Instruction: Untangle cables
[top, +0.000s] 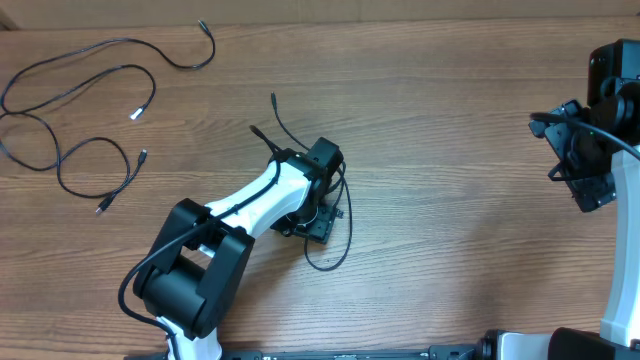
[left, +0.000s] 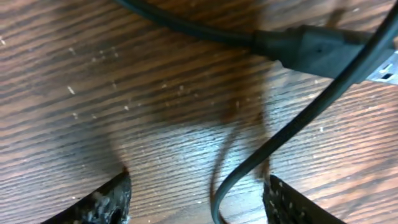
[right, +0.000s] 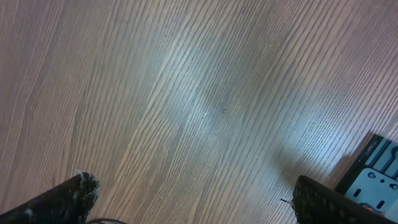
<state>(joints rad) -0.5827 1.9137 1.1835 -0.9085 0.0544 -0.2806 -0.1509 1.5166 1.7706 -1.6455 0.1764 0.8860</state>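
Working mid-task: some cables (top: 75, 105) lie in loose loops at far-left corner of bench (top: 450, 120), seemingly separated. Small bunch (top: 347, 225) at bench centre, apparently tangled, under left tool (left: 196, 186); jaws apart, cord (left: 292, 134) between, ungripped. Right tool (right: 194, 185) released, empty, near right edge.

Overhead view. The wooden table (top: 450, 90) is carrying two groups of thin black cords. At upper left, the spread cables (top: 128, 68) are lying in loose open loops, well apart from both arms. One silvery white tip (top: 137, 115) is showing among them, with dark plug ends resting nearby. At centre, the left arm (top: 250, 205) is reaching in from the lower left edge. The left gripper (top: 312, 212) is hanging over a looped cable (top: 332, 255), with one free end trailing toward upper left and the other lying just right of the gripper. Jaw position is not readable from above. The right gripper (top: 583, 180) is sitting at the right edge, clear of all cords.
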